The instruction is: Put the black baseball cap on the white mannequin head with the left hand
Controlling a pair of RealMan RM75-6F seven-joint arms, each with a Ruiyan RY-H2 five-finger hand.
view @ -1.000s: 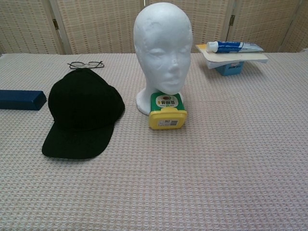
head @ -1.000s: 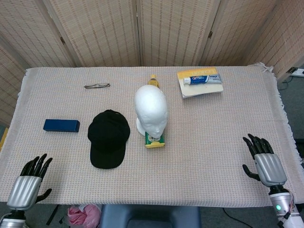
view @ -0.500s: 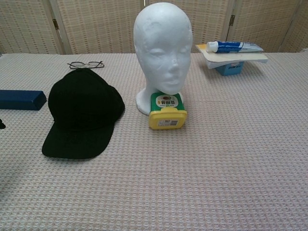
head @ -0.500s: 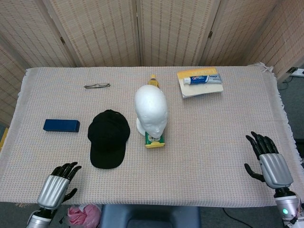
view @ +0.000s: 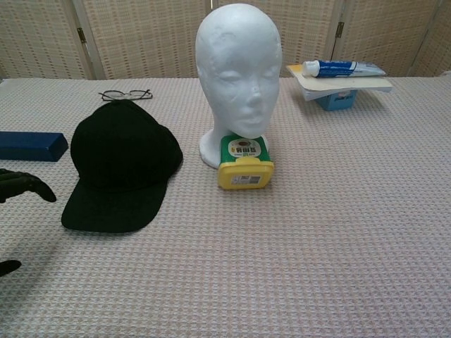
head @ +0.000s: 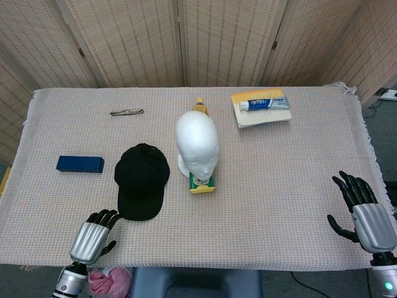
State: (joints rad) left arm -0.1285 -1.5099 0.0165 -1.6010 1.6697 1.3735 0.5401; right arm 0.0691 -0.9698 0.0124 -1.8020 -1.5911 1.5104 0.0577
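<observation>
The black baseball cap point(head: 141, 180) point(view: 120, 165) lies flat on the table, brim toward the front edge, just left of the white mannequin head point(head: 196, 144) point(view: 238, 74), which stands upright and bare. My left hand point(head: 93, 235) point(view: 21, 186) hovers open near the front edge, its dark fingertips close to the cap's brim on the left and apart from it. My right hand point(head: 366, 212) is open at the front right edge, far from both, holding nothing.
A yellow-green container point(head: 201, 182) point(view: 244, 163) sits at the mannequin's base. A blue box point(head: 80, 164) lies left of the cap, glasses point(head: 126, 112) at the back left, and a toothpaste tube on a book point(head: 261, 106) at the back right.
My left hand has moved rightward along the front edge toward the cap's brim and now enters the chest view. My right hand has drifted slightly right and up.
</observation>
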